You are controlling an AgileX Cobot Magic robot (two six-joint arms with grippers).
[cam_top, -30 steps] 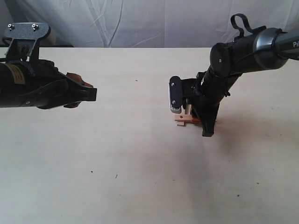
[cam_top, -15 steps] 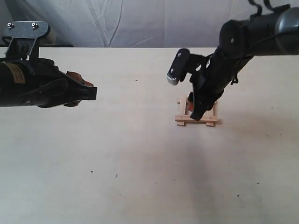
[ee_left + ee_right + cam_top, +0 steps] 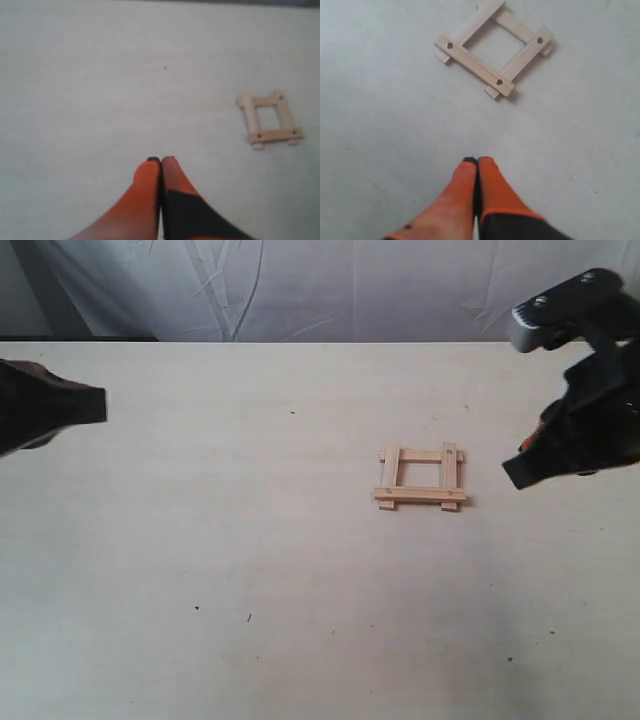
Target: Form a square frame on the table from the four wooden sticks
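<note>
The four wooden sticks lie crossed as a square frame (image 3: 421,478) on the table (image 3: 250,540), right of centre, ends overlapping and sticking out a little. The square frame (image 3: 494,46) shows dark dots near the ends of two strips in the right wrist view, and the square frame (image 3: 269,119) also appears in the left wrist view. My right gripper (image 3: 477,161) is shut and empty, raised off to the frame's right (image 3: 520,468). My left gripper (image 3: 160,160) is shut and empty, far left (image 3: 90,405).
A white cloth backdrop (image 3: 320,285) hangs behind the table's far edge. A few tiny dark specks (image 3: 249,617) mark the tabletop. Bare table lies between the left gripper and the frame.
The right gripper has lifted off the frame and pulled away to the right, leaving all four sticks in view. The left arm has drawn back to the left edge.
</note>
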